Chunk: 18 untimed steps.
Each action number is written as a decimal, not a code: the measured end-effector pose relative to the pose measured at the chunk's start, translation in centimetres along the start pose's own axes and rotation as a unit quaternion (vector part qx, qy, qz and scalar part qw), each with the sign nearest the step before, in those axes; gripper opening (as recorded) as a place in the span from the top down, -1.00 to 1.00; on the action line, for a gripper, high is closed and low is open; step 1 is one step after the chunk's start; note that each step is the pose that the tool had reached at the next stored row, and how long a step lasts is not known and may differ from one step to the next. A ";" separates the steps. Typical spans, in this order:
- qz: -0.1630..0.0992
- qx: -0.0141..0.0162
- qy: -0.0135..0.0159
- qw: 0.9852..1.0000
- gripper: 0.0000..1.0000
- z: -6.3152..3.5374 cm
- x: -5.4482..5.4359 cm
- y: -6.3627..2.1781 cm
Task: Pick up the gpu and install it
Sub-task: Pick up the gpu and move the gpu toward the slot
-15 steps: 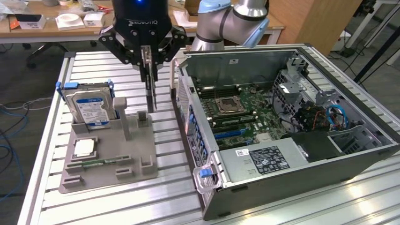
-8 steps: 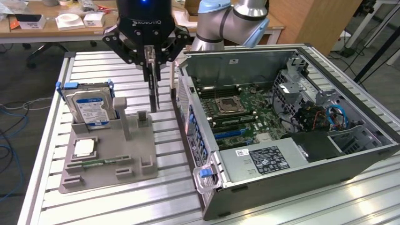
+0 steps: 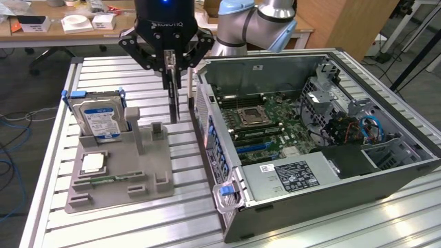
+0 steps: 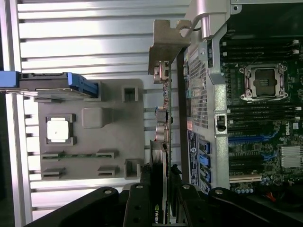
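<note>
Exterior view: the gripper (image 3: 172, 72) is clamped on the gpu (image 3: 170, 103), which hangs upright and edge-on above the grey tray (image 3: 155, 170). A hard drive (image 3: 100, 119) stands at nine o'clock of the card, and the open computer case (image 3: 386, 170) at three o'clock. All rest on a slatted aluminium table (image 3: 138, 222). At twelve o'clock of the exterior view are a wooden desk (image 3: 41, 33) with white boxes (image 3: 76, 23) and a wooden cabinet (image 3: 344, 20); a blue cable (image 3: 14, 150) lies on the floor at nine o'clock.

Wrist view: black fingers (image 4: 139, 203) pinch the card's edge. The gpu's metal bracket (image 4: 165, 45) is just beside the case wall (image 4: 210, 71), over bright table slats (image 4: 85, 42).
</note>
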<state>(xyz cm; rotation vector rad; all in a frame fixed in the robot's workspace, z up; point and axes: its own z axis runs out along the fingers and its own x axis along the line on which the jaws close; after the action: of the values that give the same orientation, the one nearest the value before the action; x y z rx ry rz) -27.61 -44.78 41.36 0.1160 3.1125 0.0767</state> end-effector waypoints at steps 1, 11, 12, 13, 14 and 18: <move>0.000 0.000 0.000 1.000 0.48 0.01 -0.1 0.01; 0.000 0.000 0.000 1.000 0.48 0.03 -0.9 0.08; 0.000 0.000 0.000 1.000 0.48 0.03 -1.0 0.09; 0.000 0.000 0.000 1.000 0.48 0.03 -1.1 0.09; 0.000 0.000 0.000 1.000 0.48 0.03 -1.1 0.10; 0.000 0.000 0.000 1.000 0.48 0.04 -1.4 0.12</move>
<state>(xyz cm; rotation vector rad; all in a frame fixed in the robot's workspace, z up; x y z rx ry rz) -26.24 -44.76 41.36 0.1160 3.1124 0.0768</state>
